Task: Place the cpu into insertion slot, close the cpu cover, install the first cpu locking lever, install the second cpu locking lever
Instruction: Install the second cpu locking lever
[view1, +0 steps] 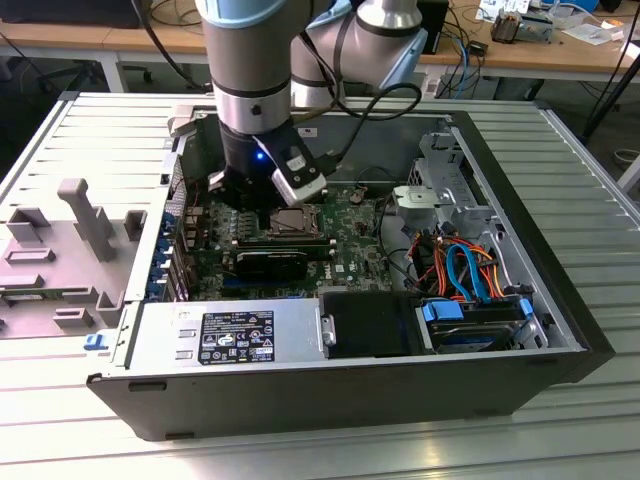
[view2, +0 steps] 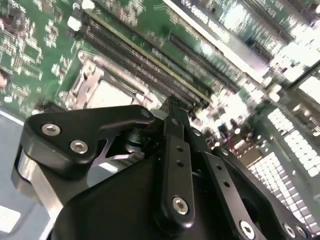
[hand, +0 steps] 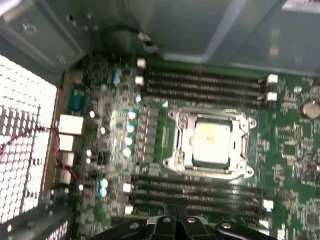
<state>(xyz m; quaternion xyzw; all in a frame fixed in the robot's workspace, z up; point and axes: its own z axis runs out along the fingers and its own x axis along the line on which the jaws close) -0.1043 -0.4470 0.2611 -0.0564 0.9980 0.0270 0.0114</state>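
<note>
CPU seated in insertion slot under cpu cover, mid-motherboard. Gripper clenched on nothing, hovering just off socket's 6 o'clock edge over memory slots. Risk: off-line descent striking slots or cover, missing locking lever.

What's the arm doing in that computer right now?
Tool over the motherboard, holding nothing visible. Cpu seated in insertion slot, cpu cover down. Nothing blocking.

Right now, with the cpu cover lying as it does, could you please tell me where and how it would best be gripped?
Probably by one outer edge of its frame, coming straight down from above. The cpu cover lies flat around the cpu, so its faces offer nothing to pinch, and the memory slots crowd two of its sides.
</note>
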